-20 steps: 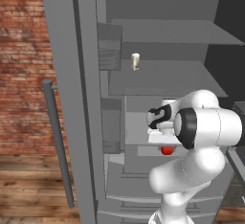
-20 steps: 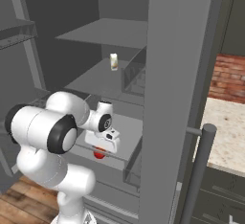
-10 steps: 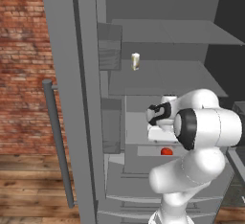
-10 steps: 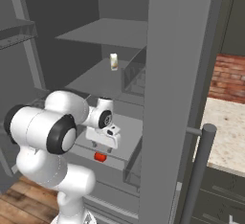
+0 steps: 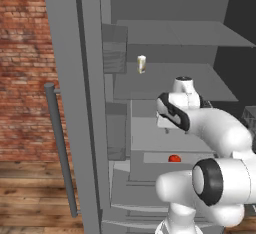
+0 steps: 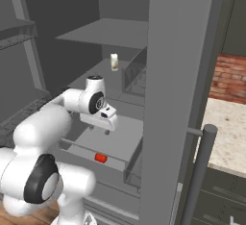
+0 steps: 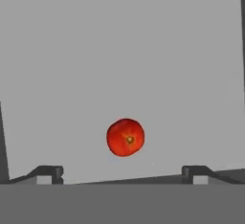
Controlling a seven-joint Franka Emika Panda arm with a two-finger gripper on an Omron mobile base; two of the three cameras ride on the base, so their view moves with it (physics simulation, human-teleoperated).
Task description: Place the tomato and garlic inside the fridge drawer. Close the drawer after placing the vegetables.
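The tomato (image 5: 174,158) (image 6: 101,158) (image 7: 125,137), a small glossy red ball, lies free on the floor of the pulled-out fridge drawer (image 5: 150,145) (image 6: 122,137) (image 7: 119,50), close to its front wall. My gripper (image 5: 165,122) (image 6: 107,119) (image 7: 122,173) hangs well above the drawer, pointing down at the tomato. It is open, its fingertips (image 7: 48,172) wide apart with nothing between them. The garlic is out of view.
A small cream carton (image 5: 141,64) (image 6: 114,61) stands on the fridge shelf above the drawer. The open fridge door with its bar handle (image 5: 60,143) (image 6: 199,171) flanks the drawer. A pale counter (image 6: 228,132) lies to the right.
The hand has risen away from the tomato and the arm has pulled up. The tomato has settled slightly lower on the drawer floor.
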